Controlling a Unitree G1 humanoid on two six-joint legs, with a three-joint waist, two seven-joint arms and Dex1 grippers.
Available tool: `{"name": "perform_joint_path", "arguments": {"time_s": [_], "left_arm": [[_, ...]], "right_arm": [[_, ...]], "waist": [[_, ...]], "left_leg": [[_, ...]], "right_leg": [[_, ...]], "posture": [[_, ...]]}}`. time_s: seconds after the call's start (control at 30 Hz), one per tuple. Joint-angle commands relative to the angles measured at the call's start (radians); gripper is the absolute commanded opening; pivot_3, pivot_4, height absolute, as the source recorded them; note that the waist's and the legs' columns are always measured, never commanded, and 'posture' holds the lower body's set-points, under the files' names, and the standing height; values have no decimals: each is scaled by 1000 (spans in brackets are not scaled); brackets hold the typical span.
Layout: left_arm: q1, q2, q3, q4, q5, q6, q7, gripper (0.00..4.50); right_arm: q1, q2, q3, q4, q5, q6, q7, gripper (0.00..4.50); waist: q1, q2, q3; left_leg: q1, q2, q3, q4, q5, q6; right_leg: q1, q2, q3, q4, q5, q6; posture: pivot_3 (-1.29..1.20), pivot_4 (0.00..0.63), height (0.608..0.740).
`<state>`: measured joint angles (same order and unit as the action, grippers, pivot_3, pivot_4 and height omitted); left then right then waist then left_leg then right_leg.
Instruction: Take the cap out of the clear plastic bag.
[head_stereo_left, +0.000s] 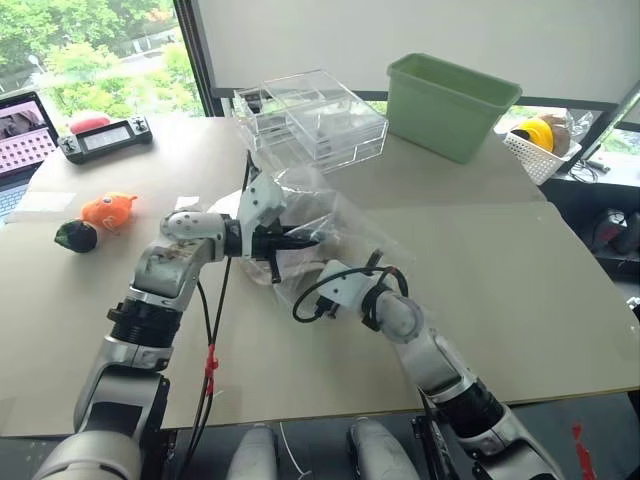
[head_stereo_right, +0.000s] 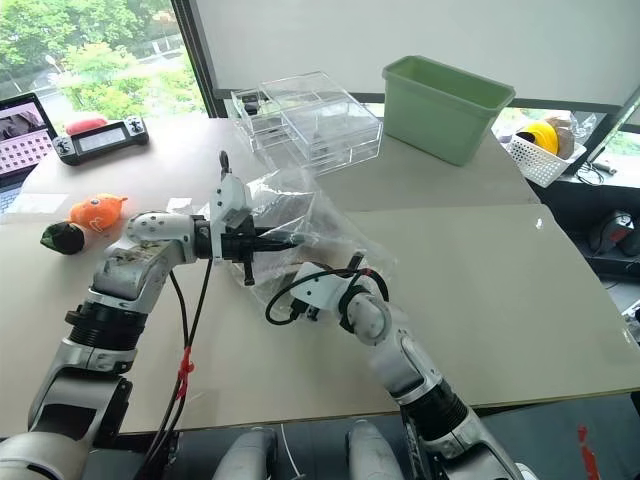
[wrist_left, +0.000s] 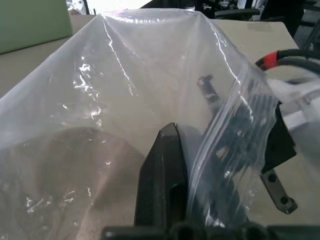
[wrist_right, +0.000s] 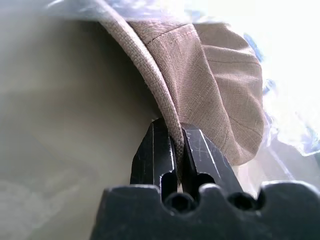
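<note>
A lab or office: a wide desk (head_stereo_left: 520, 300) by big windows (head_stereo_left: 100, 50), with a laptop (head_stereo_left: 22, 140) and cables (head_stereo_left: 590, 165).

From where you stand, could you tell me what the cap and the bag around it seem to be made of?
The cap looks like a woven, linen-like fabric, matte beige: its weave and a stitched seam show, and its edge is pinched in the right tool. The clear plastic bag seems to be thin transparent film, glossy, with creases and bright glints.

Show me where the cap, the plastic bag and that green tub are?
cap (wrist_right: 215, 75): right wrist view, on the fabric of its crown.
clear plastic bag (wrist_left: 150, 65): left wrist view, on its stretched wrinkled film.
green tub (head_stereo_left: 445, 112): left eye view, on its front wall.
</note>
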<state>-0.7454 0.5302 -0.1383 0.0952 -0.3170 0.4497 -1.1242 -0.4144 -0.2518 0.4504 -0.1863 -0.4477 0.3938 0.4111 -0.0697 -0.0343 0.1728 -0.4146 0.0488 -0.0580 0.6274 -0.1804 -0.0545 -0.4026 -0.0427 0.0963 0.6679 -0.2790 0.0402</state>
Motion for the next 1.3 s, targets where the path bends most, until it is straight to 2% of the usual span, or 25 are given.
{"name": "perform_joint_path", "arguments": {"time_s": [0.03, 0.27, 0.4, 0.53, 0.73, 0.87, 0.97, 1.03, 1.17, 1.23, 1.3], "left_arm": [[3, 27, -8, -7, 33, -71, -18, 0], [66, 53, -79, 22, 176, -234, 21, 0], [84, 45, -74, 14, 183, -240, 34, 0], [89, 41, -82, 26, 207, -268, 43, 0], [92, 31, -85, 34, 216, -283, 41, 0], [79, 25, -85, 57, 218, -294, 39, 0], [77, 23, -84, 68, 220, -303, 39, 0], [74, 21, -84, 77, 223, -312, 41, 0], [68, 17, -86, 95, 226, -327, 43, 0], [65, 14, -86, 104, 227, -334, 44, 0], [64, 13, -87, 108, 228, -339, 44, 0]], "right_arm": [[4, 7, -44, -12, 6, 59, 0, 99], [33, -16, -20, -87, -35, 70, 19, 99], [100, -65, 7, -166, -67, 61, 45, 99], [186, -65, -53, -288, -25, 120, 71, 99], [203, -74, -128, -370, -6, 194, 101, 99], [237, -70, -166, -510, 116, 284, 203, 99], [255, -73, -192, -616, 210, 437, 284, 99], [234, -37, -238, -681, 293, 557, 311, 99], [151, 51, -338, -714, 413, 681, 302, 99], [148, 21, -317, -734, 456, 700, 326, 99], [150, -63, -253, -720, 430, 679, 311, 99]], "waist": [[1, 0, 0], [8, 0, 0], [21, 0, 0], [27, 0, 0], [31, 0, 0], [33, 0, 0], [32, 0, 0], [32, 0, 0], [26, 0, 0], [26, 0, 0], [26, 0, 0]], "left_leg": [[0, 0, 0, 0, 0, 0], [0, 0, 0, 0, 0, 0], [-1, 0, 0, 0, 0, 0], [-1, 0, 0, 0, 0, 0], [-1, 0, 0, 0, 0, 0], [-2, 0, 0, 0, 0, 0], [-2, 0, 0, 0, 0, 0], [-1, 0, 0, 0, 0, 0], [-1, 0, 0, 0, 0, 0], [-1, 0, 0, 0, 0, 0], [-1, 0, 0, 0, 0, 0]], "right_leg": [[0, 0, 0, 0, 0, 0], [0, 0, 0, -1, 0, 0], [0, 0, 0, -2, 0, 0], [0, 0, 0, -2, 0, 0], [0, 0, -1, -2, -2, 4], [0, 0, 0, -3, -3, 4], [0, 0, 0, -3, -2, 4], [0, 0, -1, -2, -2, 4], [1, 0, -1, -2, -3, 5], [0, 0, -1, -2, -3, 5], [0, 0, -1, -2, -3, 4]], "posture": [[0, 150, 735], [0, 150, 735], [0, 150, 735], [0, 150, 735], [0, 150, 735], [0, 150, 735], [0, 150, 735], [0, 150, 735], [0, 150, 735], [0, 150, 735], [0, 150, 735]]}}
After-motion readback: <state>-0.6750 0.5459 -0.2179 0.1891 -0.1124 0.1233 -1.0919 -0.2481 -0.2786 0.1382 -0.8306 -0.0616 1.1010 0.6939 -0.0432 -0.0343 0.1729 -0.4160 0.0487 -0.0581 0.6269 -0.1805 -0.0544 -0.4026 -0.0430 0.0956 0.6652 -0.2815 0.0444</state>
